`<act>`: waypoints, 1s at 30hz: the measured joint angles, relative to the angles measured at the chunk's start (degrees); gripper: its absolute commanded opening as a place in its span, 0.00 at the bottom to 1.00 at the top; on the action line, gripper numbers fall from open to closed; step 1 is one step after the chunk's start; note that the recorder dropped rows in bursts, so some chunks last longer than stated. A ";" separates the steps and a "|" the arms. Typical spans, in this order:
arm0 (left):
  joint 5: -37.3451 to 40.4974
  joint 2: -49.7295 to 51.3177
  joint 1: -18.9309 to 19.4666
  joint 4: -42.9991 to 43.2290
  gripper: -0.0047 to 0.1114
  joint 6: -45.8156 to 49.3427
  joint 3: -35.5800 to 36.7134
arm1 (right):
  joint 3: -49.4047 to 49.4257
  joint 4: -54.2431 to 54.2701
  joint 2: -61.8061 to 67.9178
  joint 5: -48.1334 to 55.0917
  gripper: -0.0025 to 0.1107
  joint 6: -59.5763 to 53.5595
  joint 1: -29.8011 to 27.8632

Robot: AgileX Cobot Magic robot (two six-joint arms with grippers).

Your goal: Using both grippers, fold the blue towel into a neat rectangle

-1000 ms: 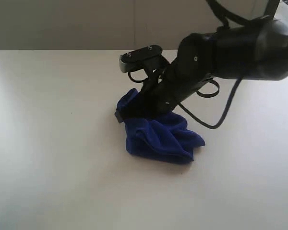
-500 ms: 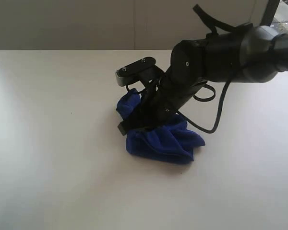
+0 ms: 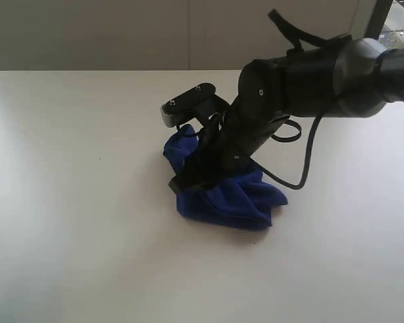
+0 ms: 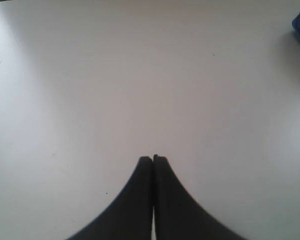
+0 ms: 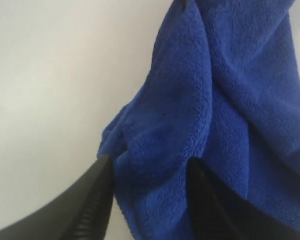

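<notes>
Exterior view shows the right gripper [image 3: 185, 183] lower and farther toward the near-left edge of the blue towel [image 3: 229, 195] than a second ago. Its grey screw-topped bracket [image 3: 186, 102] has dropped with it, and the arm has drawn in from the right. The towel itself has hardly shifted on the counter [image 3: 74, 202]: same heap, same spot near the middle.

In the right wrist view the jaws stand spread and released, with a thick ridge of cloth lying between them. In the left wrist view the left gripper [image 4: 153, 159] hangs over bare counter with its jaws clenched together on nothing. A scrap of blue shows at the far corner of that picture, well apart from it.

The towel is a deep royal blue with a fleecy nap. It is bunched into a crumpled mound with several soft ridges and creases, not flat. One lobe rises at the far-left end, and a pointed corner trails toward the right.

Count: one towel, one counter, two grippers, of which only the right one appears in the exterior view. One black cable [image 3: 303, 155] loops beside the right arm.
</notes>
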 measured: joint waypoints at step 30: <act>0.00 0.00 0.00 0.00 0.04 0.00 0.00 | -0.32 -2.53 -5.96 0.07 0.06 1.56 0.00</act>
